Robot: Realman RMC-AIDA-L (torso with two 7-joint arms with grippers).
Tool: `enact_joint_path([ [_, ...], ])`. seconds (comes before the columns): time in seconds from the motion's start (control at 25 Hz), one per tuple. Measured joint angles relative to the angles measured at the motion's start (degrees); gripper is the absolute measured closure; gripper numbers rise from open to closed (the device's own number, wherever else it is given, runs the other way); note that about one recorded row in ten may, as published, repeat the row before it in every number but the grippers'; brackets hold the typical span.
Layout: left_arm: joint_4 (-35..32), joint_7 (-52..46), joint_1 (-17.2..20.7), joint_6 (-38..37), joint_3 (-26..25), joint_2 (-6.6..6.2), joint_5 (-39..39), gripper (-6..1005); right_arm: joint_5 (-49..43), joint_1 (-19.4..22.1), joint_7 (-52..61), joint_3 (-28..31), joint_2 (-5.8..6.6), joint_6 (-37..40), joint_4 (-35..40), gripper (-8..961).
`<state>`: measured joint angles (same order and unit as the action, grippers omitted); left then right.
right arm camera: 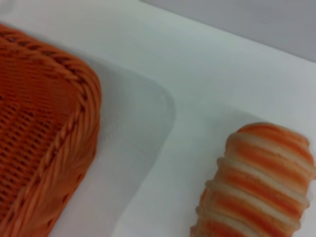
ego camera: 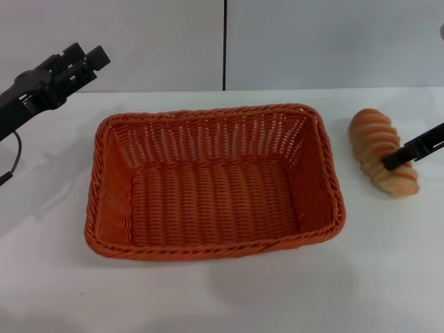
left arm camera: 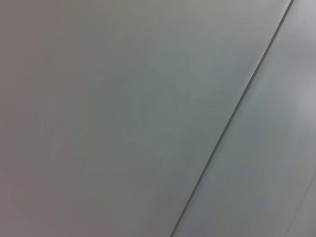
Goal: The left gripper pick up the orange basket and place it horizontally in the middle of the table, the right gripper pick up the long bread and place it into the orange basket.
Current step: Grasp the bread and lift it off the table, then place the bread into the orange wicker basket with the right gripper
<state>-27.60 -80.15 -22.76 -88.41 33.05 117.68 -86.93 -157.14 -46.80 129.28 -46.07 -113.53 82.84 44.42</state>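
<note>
The orange basket (ego camera: pixel 208 112) sits empty and lengthwise across the middle of the white table (ego camera: pixel 229 298). Right of it, clear of the rim, lies the long bread (ego camera: pixel 371 135), a ridged orange-and-cream loaf pointing away from me. My right gripper (ego camera: pixel 392 163) comes in from the right edge as a thin black bar lying across the loaf's near half. The right wrist view shows a basket corner (right arm camera: pixel 44 123) and one end of the bread (right arm camera: pixel 261 177) with bare table between them. My left gripper (ego camera: pixel 94 61) is raised at the far left, well away from the basket.
A grey wall with a dark vertical seam (ego camera: pixel 225 41) stands behind the table; the left wrist view shows only that wall (left arm camera: pixel 123 113). A black cable (ego camera: pixel 12 159) hangs from the left arm. White tabletop runs in front of the basket.
</note>
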Motion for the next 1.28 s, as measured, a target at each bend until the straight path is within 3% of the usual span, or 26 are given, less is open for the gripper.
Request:
enact_joint_path([
  [0.36, 0.0, 0.1, 0.0, 0.1, 0.0, 0.00, 0.0, 190, 2.2, 1.6, -0.1, 2.9, 0.44, 0.3, 3.8, 651],
  [0.68, 0.0, 0.1, 0.0, 0.2, 0.0, 0.00, 0.0, 190, 16.7, 7.1, -0.1, 3.4, 1.33, 0.8, 12.4, 740],
  [0.92, 0.0, 0.2, 0.0, 0.4, 0.0, 0.00, 0.0, 190, 40.3, 12.3, -5.8, 2.9, 0.21, 7.8, 23.4, 756],
  [1.08, 0.0, 0.2, 0.0, 0.4, 0.0, 0.00, 0.0, 190, 47.6, 11.8, -9.2, 2.6, -0.14, 12.6, 23.8, 762],
  [1.28, 0.0, 0.1, -0.2, 0.4, 0.0, 0.00, 0.0, 190, 51.0, 9.1, -12.8, -2.2, -1.90, 16.4, 22.6, 769],
])
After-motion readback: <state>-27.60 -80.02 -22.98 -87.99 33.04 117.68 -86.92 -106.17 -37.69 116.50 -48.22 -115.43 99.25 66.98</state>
